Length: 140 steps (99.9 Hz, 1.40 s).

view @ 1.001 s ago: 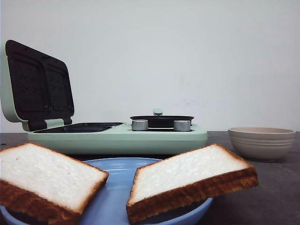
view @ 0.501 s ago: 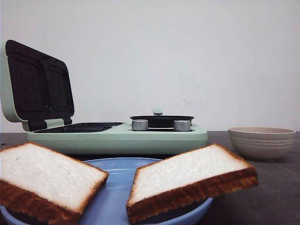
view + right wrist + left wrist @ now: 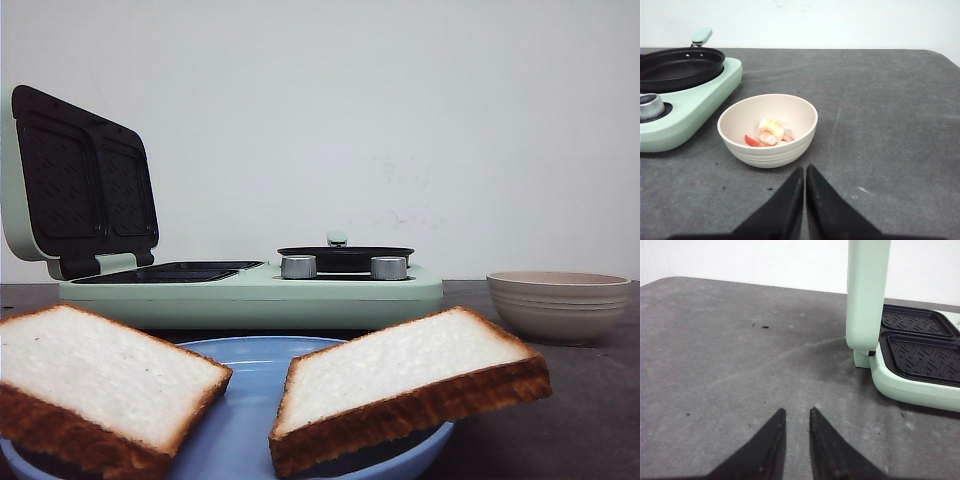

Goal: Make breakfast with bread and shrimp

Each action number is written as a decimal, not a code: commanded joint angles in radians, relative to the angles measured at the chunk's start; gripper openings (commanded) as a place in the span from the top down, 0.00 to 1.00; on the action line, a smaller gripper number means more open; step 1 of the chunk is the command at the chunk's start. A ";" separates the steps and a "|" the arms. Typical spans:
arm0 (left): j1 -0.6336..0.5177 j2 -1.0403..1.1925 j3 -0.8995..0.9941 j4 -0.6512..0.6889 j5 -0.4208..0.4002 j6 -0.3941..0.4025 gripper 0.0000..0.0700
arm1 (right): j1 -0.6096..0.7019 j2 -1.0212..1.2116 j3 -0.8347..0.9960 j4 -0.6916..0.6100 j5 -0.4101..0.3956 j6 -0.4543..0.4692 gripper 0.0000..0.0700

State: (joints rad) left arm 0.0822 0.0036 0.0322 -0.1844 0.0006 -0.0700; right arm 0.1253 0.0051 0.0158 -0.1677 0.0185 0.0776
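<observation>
Two thick white bread slices with brown crusts lie on a blue plate (image 3: 245,420) at the near edge in the front view: one on the left (image 3: 100,385), one on the right (image 3: 400,375). The shrimp (image 3: 771,132), a pale pinkish-orange lump, lies in a cream bowl (image 3: 767,152), which also shows in the front view (image 3: 558,305). My right gripper (image 3: 805,168) is shut and empty, just short of the bowl. My left gripper (image 3: 797,412) is empty over bare table, its jaws a little apart, beside the green sandwich maker (image 3: 900,385). Neither gripper shows in the front view.
The green sandwich maker (image 3: 250,295) stands behind the plate with its lid (image 3: 85,180) raised at the left. A black pan (image 3: 345,257) sits on its right half behind two silver knobs. The table is dark grey, and a white wall stands behind.
</observation>
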 commanded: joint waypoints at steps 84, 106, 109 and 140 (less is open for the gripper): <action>0.001 0.012 0.047 -0.002 0.396 -0.632 0.99 | 0.003 0.002 0.096 0.181 -0.225 0.463 1.00; -0.002 0.159 0.232 -0.003 0.481 -0.600 0.99 | 0.003 0.148 0.325 0.158 -0.246 0.314 1.00; -0.006 0.191 0.265 -0.004 0.504 -0.574 0.99 | 0.003 0.175 0.357 0.148 -0.263 0.292 1.00; -0.113 0.365 0.613 -0.278 0.385 -0.154 0.98 | 0.006 0.235 0.523 0.034 -0.275 0.155 1.00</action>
State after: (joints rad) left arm -0.0174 0.3576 0.5861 -0.4007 0.4278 -0.4088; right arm 0.1257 0.2569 0.5205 -0.1326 -0.2649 0.3023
